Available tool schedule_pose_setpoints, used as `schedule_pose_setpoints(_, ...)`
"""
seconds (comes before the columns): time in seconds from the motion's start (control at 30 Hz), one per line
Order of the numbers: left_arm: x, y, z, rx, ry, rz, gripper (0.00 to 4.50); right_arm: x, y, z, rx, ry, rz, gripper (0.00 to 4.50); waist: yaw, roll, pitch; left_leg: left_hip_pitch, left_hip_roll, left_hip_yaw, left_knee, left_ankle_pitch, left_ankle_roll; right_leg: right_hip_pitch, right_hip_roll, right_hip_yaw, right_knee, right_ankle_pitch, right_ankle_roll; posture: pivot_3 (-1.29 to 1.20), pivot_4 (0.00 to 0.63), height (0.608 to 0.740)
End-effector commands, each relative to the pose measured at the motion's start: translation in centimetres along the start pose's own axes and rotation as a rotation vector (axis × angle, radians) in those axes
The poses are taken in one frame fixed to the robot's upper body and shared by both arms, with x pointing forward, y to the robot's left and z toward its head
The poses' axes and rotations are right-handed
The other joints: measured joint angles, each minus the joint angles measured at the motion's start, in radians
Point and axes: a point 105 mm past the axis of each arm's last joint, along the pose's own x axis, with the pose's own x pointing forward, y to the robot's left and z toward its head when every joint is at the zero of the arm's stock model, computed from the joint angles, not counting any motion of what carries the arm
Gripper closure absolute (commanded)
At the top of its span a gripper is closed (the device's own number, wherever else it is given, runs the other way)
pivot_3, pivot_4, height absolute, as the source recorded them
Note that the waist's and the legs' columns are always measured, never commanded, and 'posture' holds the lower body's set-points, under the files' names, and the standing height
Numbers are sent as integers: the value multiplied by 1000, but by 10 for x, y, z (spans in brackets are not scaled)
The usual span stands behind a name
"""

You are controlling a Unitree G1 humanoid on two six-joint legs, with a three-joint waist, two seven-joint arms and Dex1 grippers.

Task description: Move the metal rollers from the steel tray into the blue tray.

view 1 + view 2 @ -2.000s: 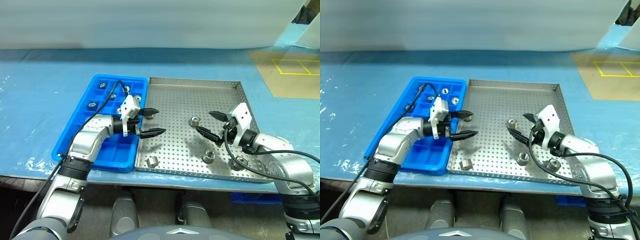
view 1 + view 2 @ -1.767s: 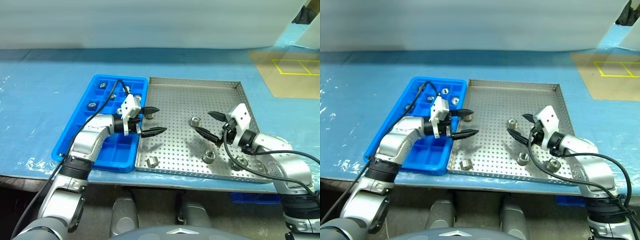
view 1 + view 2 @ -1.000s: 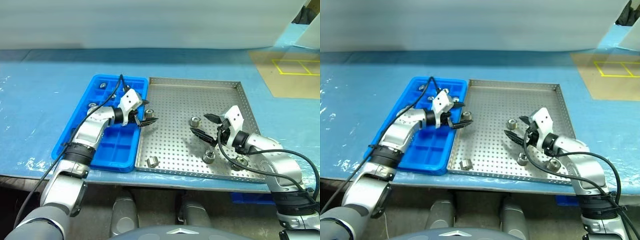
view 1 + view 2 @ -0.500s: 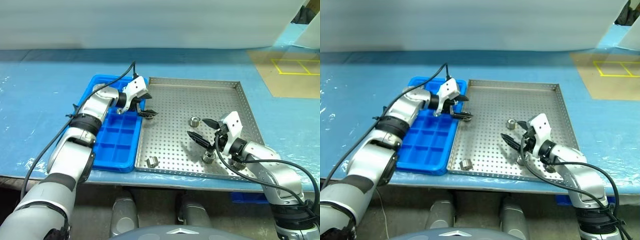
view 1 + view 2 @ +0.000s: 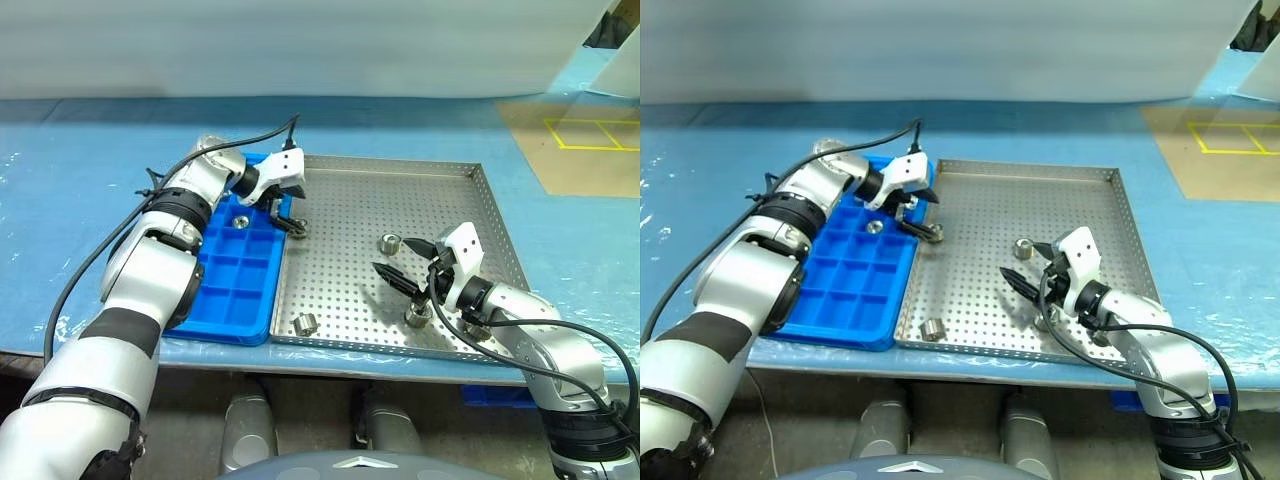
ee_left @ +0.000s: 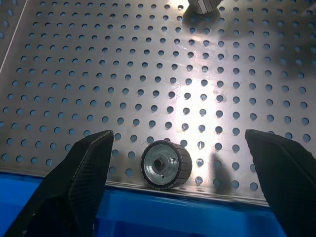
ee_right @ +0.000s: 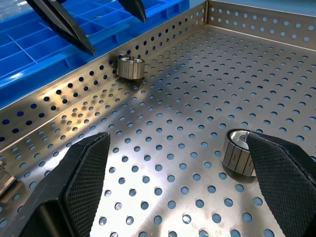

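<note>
Over the steel tray (image 5: 400,215), beside the blue tray (image 5: 232,285), I held my left gripper (image 5: 285,212) spread and empty above one of the metal rollers (image 6: 166,164) lying against the rim, between its fingertips.

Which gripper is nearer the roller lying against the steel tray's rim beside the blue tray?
Left. The left gripper, open, hangs right over that roller. The right gripper, also open, is well across the steel tray, by other rollers.
</note>
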Motion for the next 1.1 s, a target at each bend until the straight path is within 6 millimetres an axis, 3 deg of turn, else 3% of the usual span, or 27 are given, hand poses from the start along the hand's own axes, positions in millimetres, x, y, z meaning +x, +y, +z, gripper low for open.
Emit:
schedule_pose_setpoints(0.03,-1,2,4,67,50,-9,0,-2,6,16,-33,-51,15,12,0,0,0,0,0,0,0,0,0,0,0,0,0,0,0,-158,150,740)
schedule_pose_setpoints(0.2,8,-2,-10,90,117,-11,0,-3,11,16,-24,-50,19,12,0,0,0,0,0,0,0,0,0,0,0,0,-1,0,0,-158,150,740)
schedule_pose_setpoints(0.43,14,-2,-16,117,170,-5,0,-2,14,17,-18,-47,36,12,-2,0,0,6,0,0,-1,-1,1,6,0,0,-2,0,0,-177,150,740)
schedule_pose_setpoints(0.63,17,-7,-32,149,310,-48,0,0,16,18,-19,-51,43,12,-7,0,0,13,0,0,-3,-1,2,11,0,1,-4,0,0,-179,150,740)
schedule_pose_setpoints(1.0,18,-6,-49,113,463,-32,0,1,18,19,-24,-53,46,12,-51,0,0,14,1,0,-5,-1,2,11,1,1,-4,0,0,-180,150,740)
schedule_pose_setpoints(1.1,18,-1,-51,106,477,13,588,2,18,20,-25,-55,48,0,-55,0,0,14,1,0,-5,-1,2,11,1,1,-4,0,0,-180,150,740)
